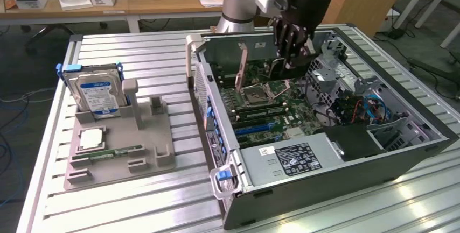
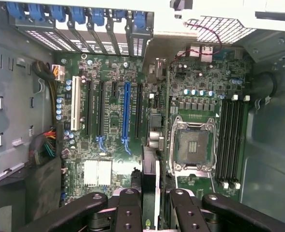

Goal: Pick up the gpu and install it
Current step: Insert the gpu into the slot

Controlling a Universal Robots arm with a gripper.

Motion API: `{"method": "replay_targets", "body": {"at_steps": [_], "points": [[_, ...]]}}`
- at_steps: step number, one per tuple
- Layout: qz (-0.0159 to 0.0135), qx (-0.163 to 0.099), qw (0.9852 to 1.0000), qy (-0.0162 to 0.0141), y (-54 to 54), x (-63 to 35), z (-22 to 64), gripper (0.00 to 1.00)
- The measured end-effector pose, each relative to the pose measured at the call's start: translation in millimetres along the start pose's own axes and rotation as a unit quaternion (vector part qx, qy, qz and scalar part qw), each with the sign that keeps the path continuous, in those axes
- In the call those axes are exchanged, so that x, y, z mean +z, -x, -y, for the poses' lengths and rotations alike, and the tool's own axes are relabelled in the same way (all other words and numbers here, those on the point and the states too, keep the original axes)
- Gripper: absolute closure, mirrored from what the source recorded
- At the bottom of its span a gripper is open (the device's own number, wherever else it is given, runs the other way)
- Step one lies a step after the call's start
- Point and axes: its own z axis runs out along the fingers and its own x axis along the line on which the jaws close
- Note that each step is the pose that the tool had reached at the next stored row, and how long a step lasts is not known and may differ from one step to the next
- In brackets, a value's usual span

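The gpu (image 1: 296, 67) is a thin dark card standing on edge inside the open computer case (image 1: 402, 152), and my gripper (image 1: 293, 47) is shut on its upper edge. It hangs over the motherboard (image 1: 287, 106), close to the processor socket (image 1: 255, 94). In the wrist view the gpu (image 2: 149, 186) shows edge-on between my two black fingers (image 2: 127, 210), running beside the black slot just past the long blue slot (image 2: 127, 113). I cannot tell whether its lower edge touches a slot.
A grey holder tray (image 1: 118, 157) stands at the exterior view's left with a blue-labelled hard drive (image 1: 97, 90) upright in it and a green memory stick (image 1: 107, 152) standing on its long edge. The case's walls, the power supply (image 1: 294, 160) and cables (image 1: 363, 109) ring the motherboard.
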Motion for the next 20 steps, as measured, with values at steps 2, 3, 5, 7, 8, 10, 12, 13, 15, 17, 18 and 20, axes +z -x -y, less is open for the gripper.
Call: {"method": "replay_targets", "body": {"at_steps": [2,3,5,7,8,10,12,13,15,17,18,20], "points": [[0.0000,0.000,1.0000,0.0000,0.0,0.9,0.0,0.73],[0.0000,0.000,1.0000,0.0000,0.0,1.2,0.0,0.73],[0.0000,0.000,1.0000,0.0000,-0.1,2.0,0.0,0.73],[0.0000,0.000,1.0000,0.0000,-0.1,2.8,-0.1,0.73],[0.0000,0.000,1.0000,0.0000,-0.1,3.3,-0.1,0.73],[0.0000,0.000,1.0000,0.0000,-0.1,4.2,-0.1,0.73],[0.0000,0.000,1.0000,0.0000,-0.1,4.9,-0.1,0.73],[0.0000,0.000,1.0000,0.0000,-0.1,5.3,-0.1,0.73],[0.0000,0.000,1.0000,0.0000,-0.1,6.1,-0.1,0.73],[0.0000,0.000,1.0000,0.0000,-0.2,7.0,-0.2,0.73],[0.0000,0.000,1.0000,0.0000,-0.2,7.4,-0.1,0.73],[0.0000,0.000,1.0000,0.0000,-0.2,8.1,-0.2,0.73]]}}
